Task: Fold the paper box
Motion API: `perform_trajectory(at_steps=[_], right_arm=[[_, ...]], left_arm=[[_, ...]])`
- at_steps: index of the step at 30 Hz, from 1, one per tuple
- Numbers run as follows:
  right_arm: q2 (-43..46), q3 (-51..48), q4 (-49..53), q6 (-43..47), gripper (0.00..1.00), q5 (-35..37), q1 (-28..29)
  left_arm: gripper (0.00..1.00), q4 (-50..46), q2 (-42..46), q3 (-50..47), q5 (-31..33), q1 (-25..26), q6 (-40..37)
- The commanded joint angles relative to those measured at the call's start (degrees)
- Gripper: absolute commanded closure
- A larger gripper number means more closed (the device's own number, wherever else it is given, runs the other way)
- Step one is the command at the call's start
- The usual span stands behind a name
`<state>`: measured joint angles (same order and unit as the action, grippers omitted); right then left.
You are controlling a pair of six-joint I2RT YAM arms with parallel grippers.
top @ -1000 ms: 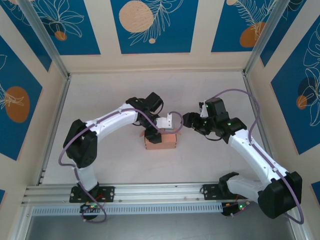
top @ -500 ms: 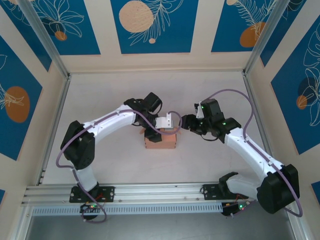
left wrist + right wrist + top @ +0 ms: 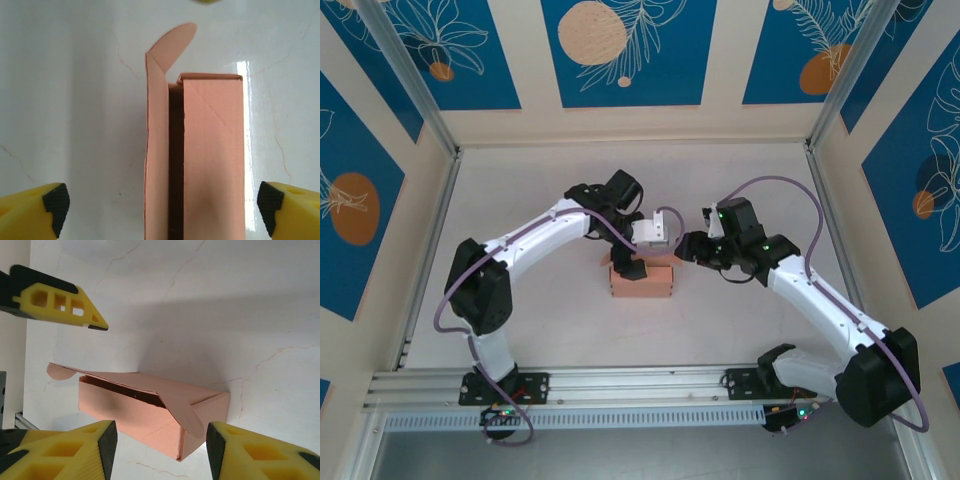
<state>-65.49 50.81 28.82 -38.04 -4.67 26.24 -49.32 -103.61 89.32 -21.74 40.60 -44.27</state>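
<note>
Since a second ago, the right gripper (image 3: 686,248) has slid left, up to the right end of the paper box (image 3: 642,281). The left gripper (image 3: 632,266) has lifted slightly and hangs right over the box, which lies long axis left-right, mid-table (image 3: 520,200).

From the left wrist, the box runs straight ahead between wide-open, empty fingers (image 3: 50,212), its side flap (image 3: 157,150) ajar.

From the right wrist, the half-open fingers (image 3: 75,447) hold nothing, and the box lies just ahead.

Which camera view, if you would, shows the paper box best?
Right wrist: nearly the whole paper box shows, lid ajar. Left wrist crops its near end; top external has the left gripper partly covering it.
</note>
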Motion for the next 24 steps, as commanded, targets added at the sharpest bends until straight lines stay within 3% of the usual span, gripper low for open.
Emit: perform_trajectory(at_steps=[1,8,21,24], right_arm=[[-0.88,2.08,1.08,1.89,0.48,0.18,0.1],[-4.25,3.29,0.38,2.25,0.54,-0.78,0.13],[-7.18,3.73,-1.66,3.11,0.55,-3.03,0.69],[-7.78,4.03,-1.77,2.68,0.59,-3.01,1.62]], left_arm=[[0.0,-4.28,1.62,0.35,-3.18,-0.61,-2.31],[0.0,0.88,4.82,-7.47,-1.71,0.18,-0.2],[0.0,8.77,5.03,-12.72,5.2,1.19,2.48],[0.11,9.45,5.05,-13.11,5.93,1.54,2.65]])
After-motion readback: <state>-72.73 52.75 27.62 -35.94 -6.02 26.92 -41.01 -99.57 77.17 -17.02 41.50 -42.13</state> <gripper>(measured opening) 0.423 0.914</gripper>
